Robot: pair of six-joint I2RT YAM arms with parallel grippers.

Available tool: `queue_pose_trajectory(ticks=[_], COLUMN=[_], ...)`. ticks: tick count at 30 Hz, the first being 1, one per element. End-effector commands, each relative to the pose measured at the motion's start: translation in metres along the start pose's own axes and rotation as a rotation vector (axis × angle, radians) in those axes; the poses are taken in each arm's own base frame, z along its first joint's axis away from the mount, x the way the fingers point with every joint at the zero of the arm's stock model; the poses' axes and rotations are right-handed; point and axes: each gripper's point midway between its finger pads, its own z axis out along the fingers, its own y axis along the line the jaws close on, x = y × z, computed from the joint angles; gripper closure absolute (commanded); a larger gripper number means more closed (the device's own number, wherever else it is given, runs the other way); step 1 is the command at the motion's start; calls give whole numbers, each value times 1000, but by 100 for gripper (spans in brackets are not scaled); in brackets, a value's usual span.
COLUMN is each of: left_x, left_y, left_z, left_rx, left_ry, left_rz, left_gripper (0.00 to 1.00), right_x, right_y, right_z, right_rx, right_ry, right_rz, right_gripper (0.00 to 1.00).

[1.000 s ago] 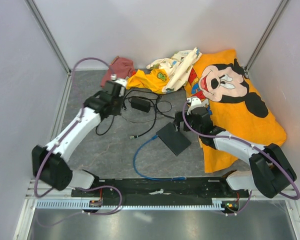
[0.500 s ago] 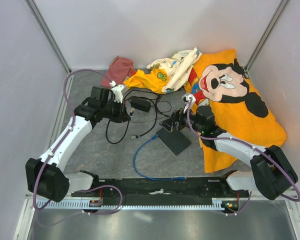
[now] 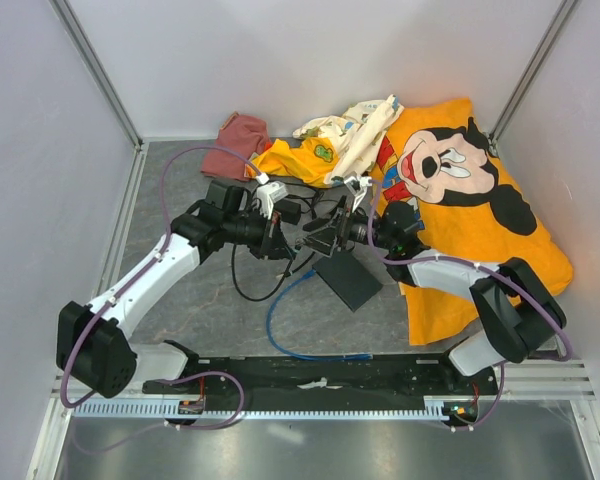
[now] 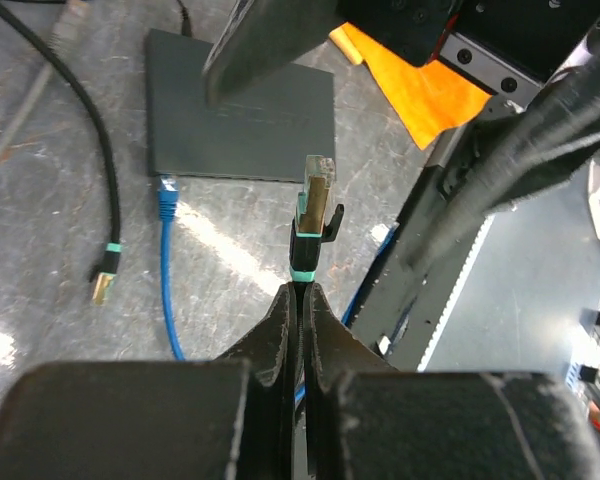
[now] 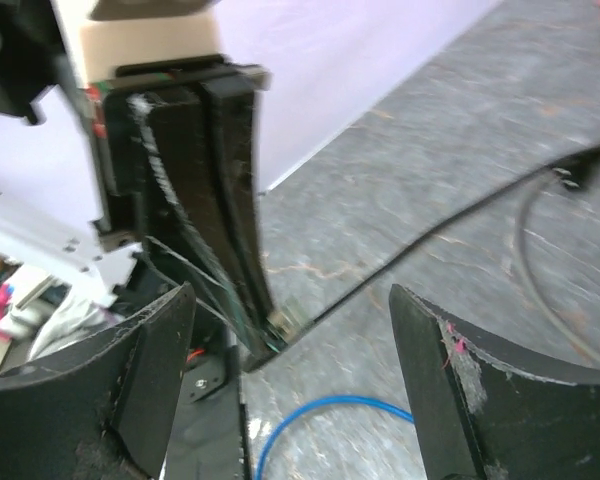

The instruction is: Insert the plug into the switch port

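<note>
Your top view looks down from above and behind the arm bases over the whole grey stone-patterned tabletop [image 3: 220, 310]. Your left wrist view sits close behind the left gripper [image 4: 298, 292], facing the flat dark-grey rectangular box [image 4: 242, 135]. Your right wrist view looks back, close, at that same gripper and tabletop

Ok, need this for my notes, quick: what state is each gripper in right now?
Left gripper: closed on the black cable, just behind its connector.
Right gripper: open, holding nothing.
</note>
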Motion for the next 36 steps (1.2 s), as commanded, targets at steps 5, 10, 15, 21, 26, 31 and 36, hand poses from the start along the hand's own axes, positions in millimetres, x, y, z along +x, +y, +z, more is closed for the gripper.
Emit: queue_pose_trajectory(ticks=[5,10,15,21,26,31,36], left_x=[-9,-10,-9,-21,-26,-30,-39], left_y=[-20,-22,-13,-5,-10,-23,-19], left_z=[5,4,5,-5,-8,-2,5], left_rx=[96,100,49,-187,-366,-422,-495], left_ry=[-21,-30,-41,-144,-288,-424,-488], left_rz=[9,17,16,170,342,503,585], left_gripper=[98,98,96,65,38,35,36], right_x=[-11,-6,-8,-5,14,17,15], right_y=[37,41,40,8,-20,-15,-9], right_z=[14,13,10,8,-9,-17,-20], right_rx=[-216,-245,-226,4,269,359,391], right_ry=[-16,-20,-42,-65,-52,-72,-90], right_rz=[-25,5,21,161,312,341,360], right_gripper=[24,55,96,100,100,100,100])
